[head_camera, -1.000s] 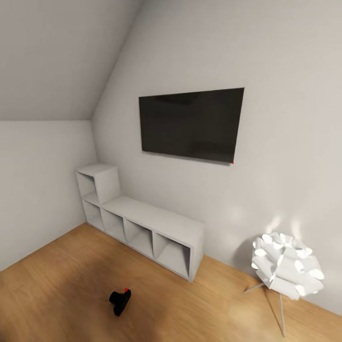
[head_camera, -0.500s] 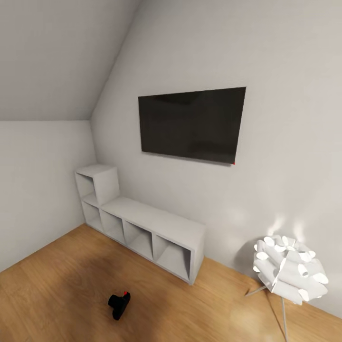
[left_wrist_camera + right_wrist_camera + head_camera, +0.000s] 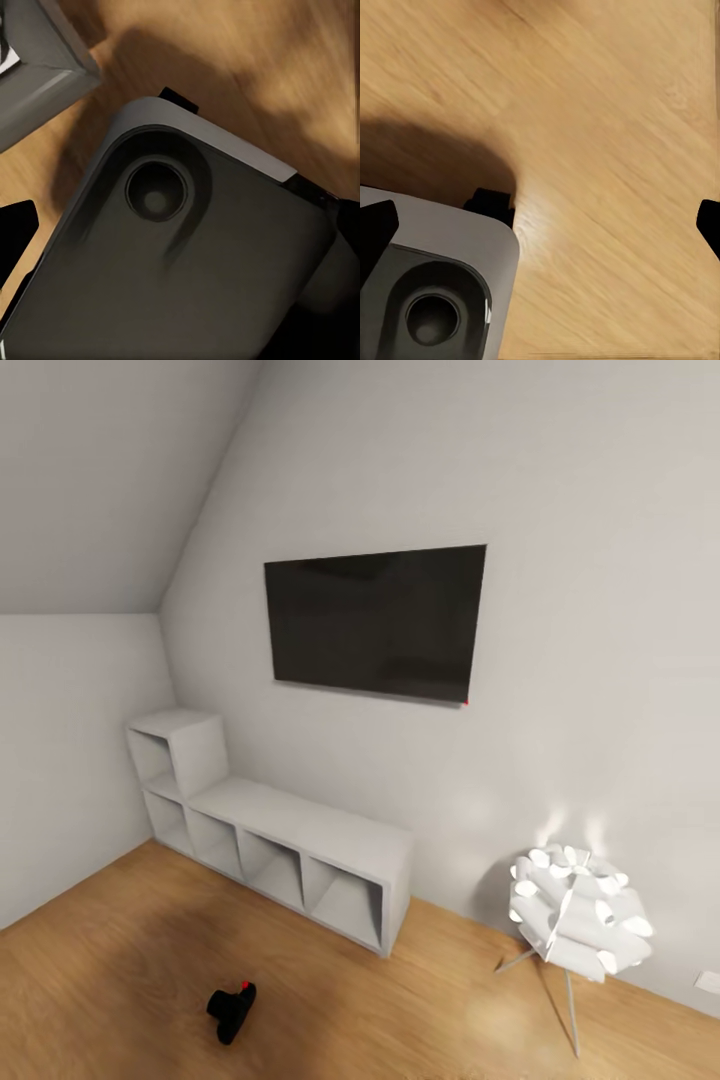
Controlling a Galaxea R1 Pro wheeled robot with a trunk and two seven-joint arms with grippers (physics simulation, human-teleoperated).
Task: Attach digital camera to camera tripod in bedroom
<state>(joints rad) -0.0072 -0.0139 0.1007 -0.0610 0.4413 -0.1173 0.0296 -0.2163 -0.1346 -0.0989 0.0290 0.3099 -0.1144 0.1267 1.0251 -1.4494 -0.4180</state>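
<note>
One digital camera on wood floor, lower left; one shelf unit, one TV, one lamp lower right. Claw states: cannot tell.

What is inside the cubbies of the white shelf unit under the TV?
The white shelf unit's open cubbies look empty from the head view, showing only bare white walls. Their far corners are hidden by the dividers, and the tall end section is partly angled away.

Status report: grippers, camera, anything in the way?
Right gripper open, empty. Left gripper unclear. Digital camera lying on wood floor, before white cube shelf. Nothing blocking it.
</note>
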